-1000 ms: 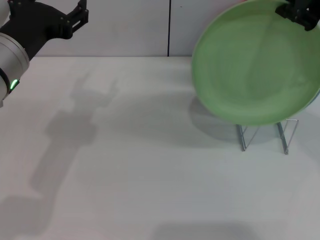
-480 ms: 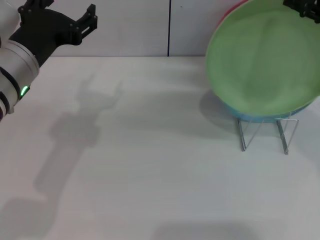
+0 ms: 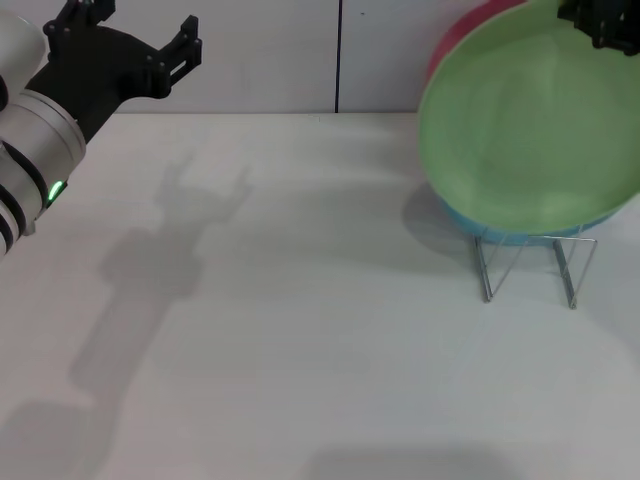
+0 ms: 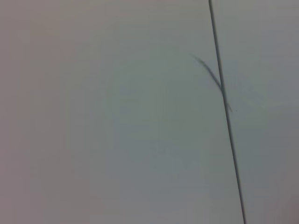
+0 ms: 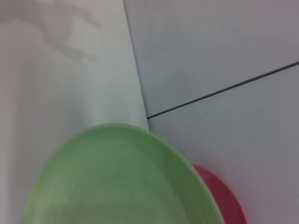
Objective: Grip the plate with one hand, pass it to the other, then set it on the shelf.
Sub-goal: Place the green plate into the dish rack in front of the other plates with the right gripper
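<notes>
A white table [image 3: 300, 330] fills the head view, backed by a pale wall [image 3: 260, 50] split by a dark vertical seam [image 3: 338, 55]. At about three o'clock, the green plate [image 3: 530, 130] stands nearly upright and tilted back over the wire shelf [image 3: 530, 262], its lower rim at the top of the rack; whether it is seated in a slot cannot be told. The right gripper [image 3: 600, 22], at one o'clock, is at the plate's upper rim and seems to be grasping it, though its fingers are largely cut off by the frame edge. A turquoise plate [image 3: 520, 236] shows as a thin arc just beneath the green rim, and a pink-red plate [image 3: 462, 30] peeks out behind it toward twelve o'clock; the right wrist view shows the same green plate [image 5: 117, 182] with the red plate [image 5: 219, 196] behind. At ten o'clock, the left gripper [image 3: 140, 30] hangs above the table well apart from the shelf, released, its black fingers [image 3: 188, 48] spread with nothing between them. Its shadow [image 3: 170, 240] lies on the table at nine o'clock. A small green light [image 3: 53, 189] glows on the silver left arm [image 3: 35, 150].
</notes>
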